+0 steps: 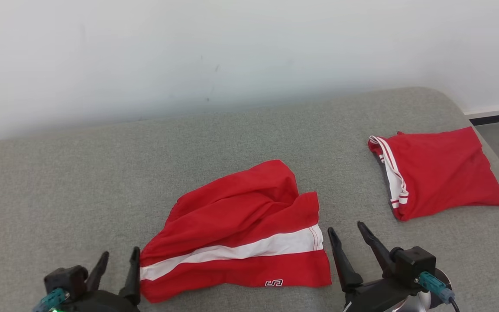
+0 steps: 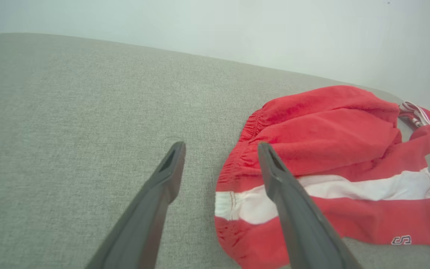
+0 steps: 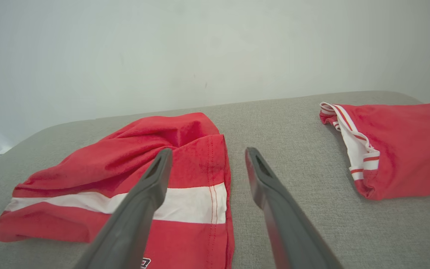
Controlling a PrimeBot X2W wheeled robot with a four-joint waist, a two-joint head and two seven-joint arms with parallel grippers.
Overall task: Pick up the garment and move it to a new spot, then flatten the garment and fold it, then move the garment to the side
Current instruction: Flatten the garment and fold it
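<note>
The shorts (image 1: 236, 229) lie on the cushion (image 1: 59, 182) between my left gripper (image 1: 120, 252) and right gripper (image 1: 345, 227), both spread and empty, long axis left-right, waistband (image 2: 237, 160) leftward; my left wrist view shows its gathers.

A grey padded surface (image 1: 102, 182) with a coarse woven cover and a rounded far right corner carries two pieces of clothing. Red shorts (image 1: 241, 225) with a white stripe and a small white logo lie rumpled near its front edge, about the middle. A folded red garment (image 1: 444, 173) with white-striped trim lies flat toward the right edge, well apart from the shorts.
</note>
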